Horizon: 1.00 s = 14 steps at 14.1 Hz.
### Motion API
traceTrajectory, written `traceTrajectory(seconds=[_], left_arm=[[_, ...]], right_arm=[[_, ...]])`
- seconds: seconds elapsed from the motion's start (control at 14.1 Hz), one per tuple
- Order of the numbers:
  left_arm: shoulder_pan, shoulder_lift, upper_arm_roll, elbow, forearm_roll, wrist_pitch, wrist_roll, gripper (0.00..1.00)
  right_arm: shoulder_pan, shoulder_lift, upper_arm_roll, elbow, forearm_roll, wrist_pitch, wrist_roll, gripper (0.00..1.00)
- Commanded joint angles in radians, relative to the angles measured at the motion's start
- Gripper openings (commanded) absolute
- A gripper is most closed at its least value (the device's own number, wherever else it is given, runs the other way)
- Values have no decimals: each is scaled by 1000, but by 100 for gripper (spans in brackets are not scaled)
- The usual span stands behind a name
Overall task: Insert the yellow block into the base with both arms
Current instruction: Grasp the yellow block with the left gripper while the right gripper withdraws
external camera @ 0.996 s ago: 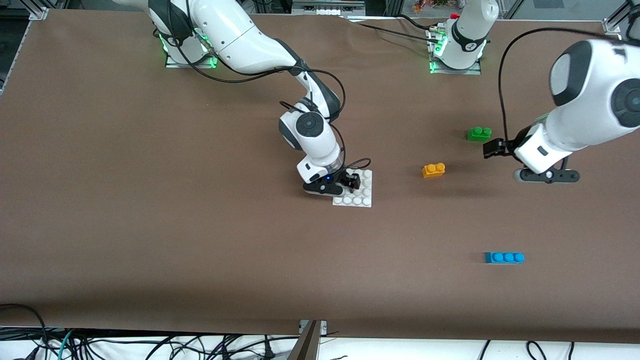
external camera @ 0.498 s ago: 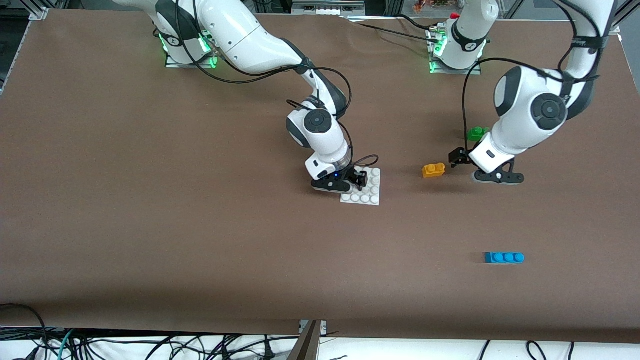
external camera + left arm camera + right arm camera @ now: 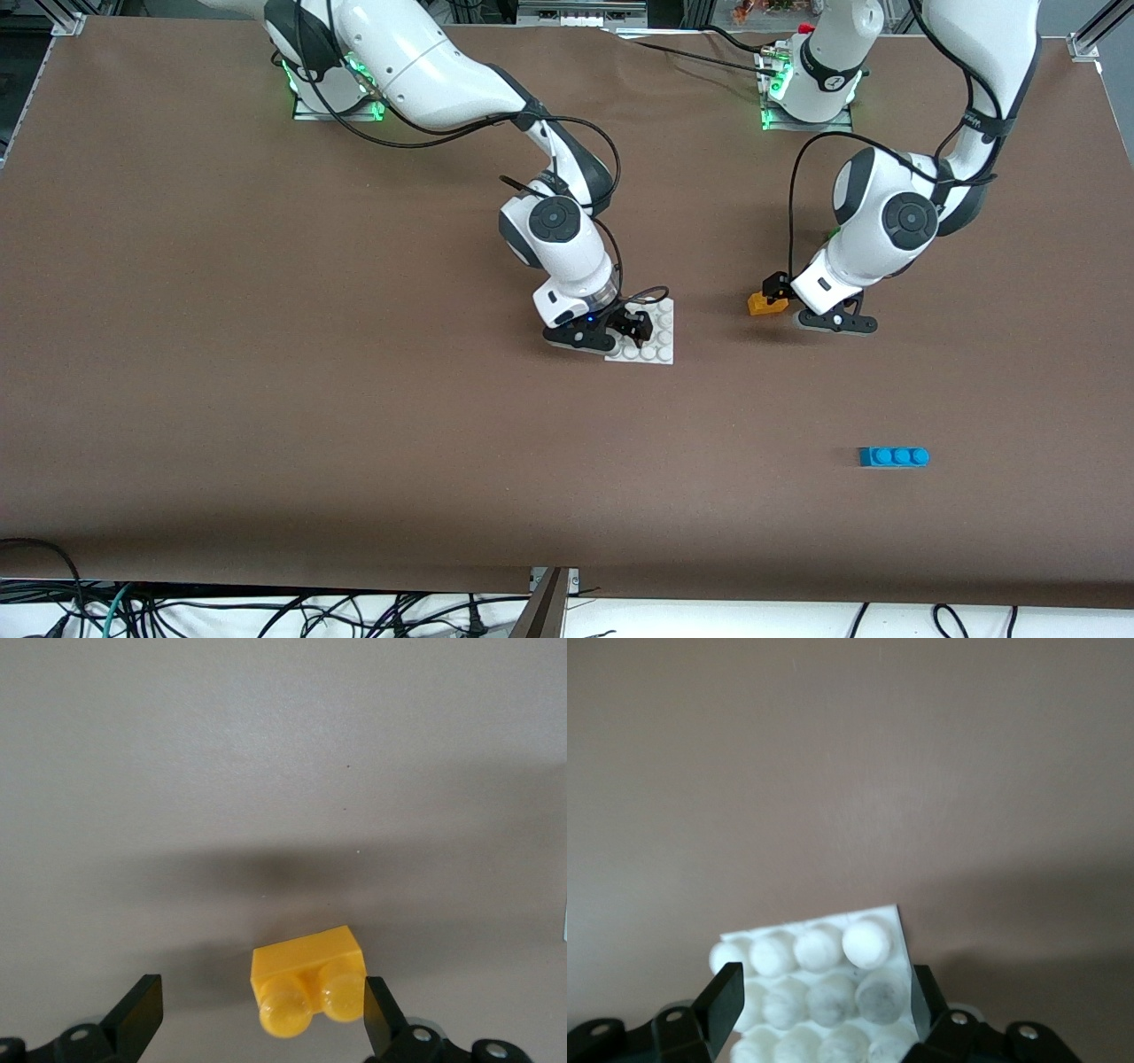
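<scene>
Swinging in from the table's end, the left gripper (image 3: 257, 1028) now straddles the yellow block (image 3: 307, 981) with fingers spread, off-centre, while the right gripper (image 3: 822, 1010) hovers open over the base (image 3: 656, 341), well apart from the block.

- Bright, even overhead light; soft shadows on brown table (image 3: 266, 399) under both arms.
- Front view sharp, no glare.
- Wrist views hazy; yellow block (image 3: 308, 979) studs slightly soft.

Glossy plastic yellow block (image 3: 307, 979), base (image 3: 818, 979) — matt, perhaps paper table (image 3: 266, 399).
</scene>
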Motion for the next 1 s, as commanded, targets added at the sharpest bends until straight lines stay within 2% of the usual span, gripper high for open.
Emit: traceTrajectory(seconds=[0.0,0.07,0.21,0.28,0.5,0.64,0.92], left_arm=[[-63,3,5,1,-11,13,-89,100],[-63,8,4,4,-11,13,-97,100],[-64,15,5,1,-11,15,-117,100],[-64,24,5,1,-10,16,-117,100],[-58,43,7,1,68,30,-122,100],[-57,43,7,1,73,30,-143,100],[-60,47,7,0,76,30,-147,100]], right_arm=[[-87,-127,45,-27,7,-120,-57,91],[-116,-174,43,-41,7,-178,-94,98],[-186,-281,42,-72,7,-318,-238,99],[-237,-355,42,-121,7,-372,-321,99],[-383,-550,46,-238,9,-511,-510,99],[-463,-633,48,-264,9,-628,-585,99],[-598,-782,48,-356,9,-760,-763,99]])
